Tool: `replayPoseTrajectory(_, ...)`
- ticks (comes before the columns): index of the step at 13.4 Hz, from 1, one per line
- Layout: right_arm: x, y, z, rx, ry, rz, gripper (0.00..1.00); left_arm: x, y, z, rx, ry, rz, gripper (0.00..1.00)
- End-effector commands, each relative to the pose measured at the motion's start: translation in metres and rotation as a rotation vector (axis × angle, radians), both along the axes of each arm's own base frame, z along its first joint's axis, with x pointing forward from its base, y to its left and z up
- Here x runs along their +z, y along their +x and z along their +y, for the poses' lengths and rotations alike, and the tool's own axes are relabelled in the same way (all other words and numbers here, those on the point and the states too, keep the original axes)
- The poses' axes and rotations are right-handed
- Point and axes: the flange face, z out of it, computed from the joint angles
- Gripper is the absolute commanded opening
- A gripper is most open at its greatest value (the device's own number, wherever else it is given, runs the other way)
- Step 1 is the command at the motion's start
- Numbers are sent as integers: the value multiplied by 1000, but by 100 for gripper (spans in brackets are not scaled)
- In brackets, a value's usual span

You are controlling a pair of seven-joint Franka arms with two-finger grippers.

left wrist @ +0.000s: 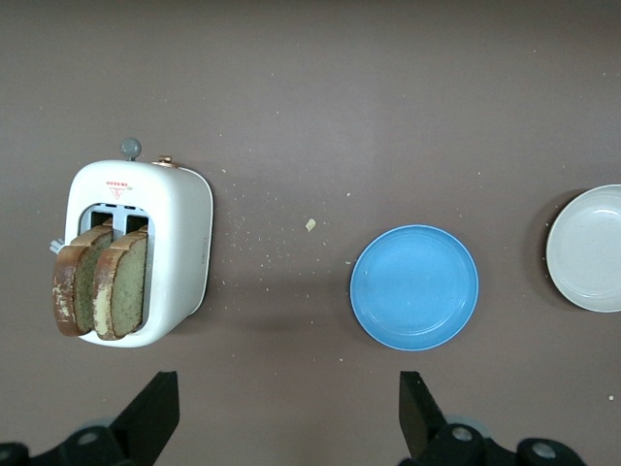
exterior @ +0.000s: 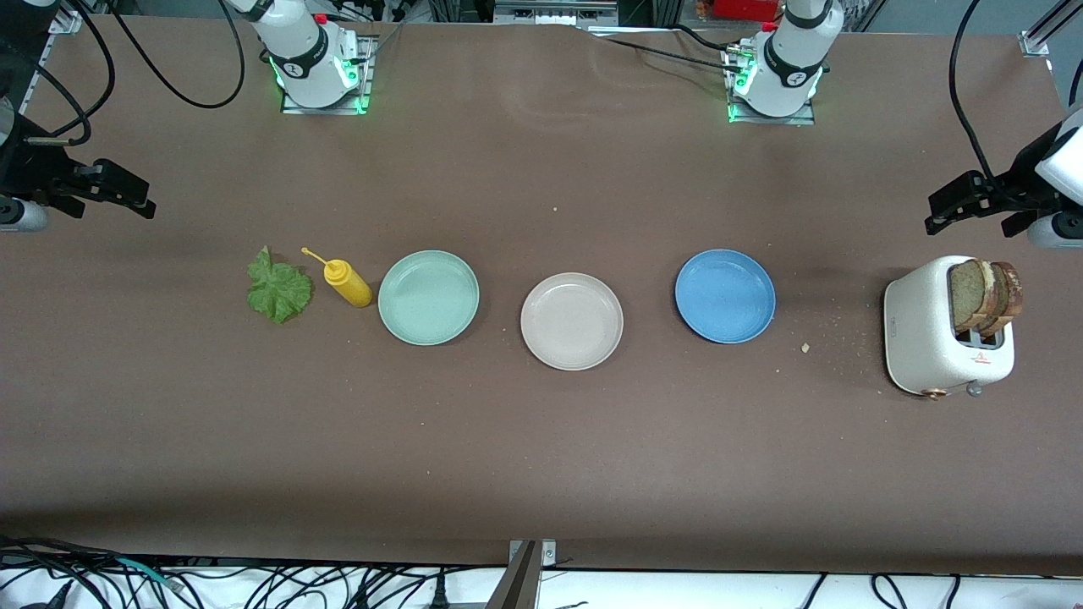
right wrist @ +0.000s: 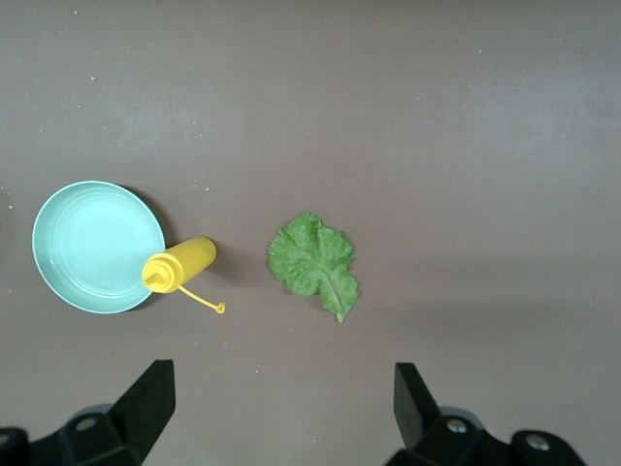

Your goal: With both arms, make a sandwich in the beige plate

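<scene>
The beige plate (exterior: 572, 321) (left wrist: 587, 248) lies empty mid-table. Two brown bread slices (exterior: 986, 294) (left wrist: 102, 282) stand upright in the slots of a white toaster (exterior: 922, 338) (left wrist: 179, 223) at the left arm's end. A green lettuce leaf (exterior: 277, 289) (right wrist: 312, 257) lies flat at the right arm's end. My left gripper (exterior: 935, 213) (left wrist: 288, 388) hangs open and empty over bare table beside the toaster. Over bare table by the lettuce, my right gripper (exterior: 140, 196) (right wrist: 281, 379) is open too, holding nothing.
A mint-green plate (exterior: 428, 297) (right wrist: 92, 243) and a blue plate (exterior: 725, 296) (left wrist: 414, 286) flank the beige one, both empty. A yellow squeeze bottle (exterior: 347, 282) (right wrist: 179, 264) lies between the lettuce and the mint-green plate. Crumbs dot the table near the toaster.
</scene>
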Motion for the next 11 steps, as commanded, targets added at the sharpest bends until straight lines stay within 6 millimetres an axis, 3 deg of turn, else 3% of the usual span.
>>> replayPoseTrajectory(1,8,-5,0,15,8,-4,100,3,0,0,-17,-26,-4,100)
replayPoseTrajectory(11,8,-5,1,18,1,-4,100,2,0,0,-17,-26,-3,100)
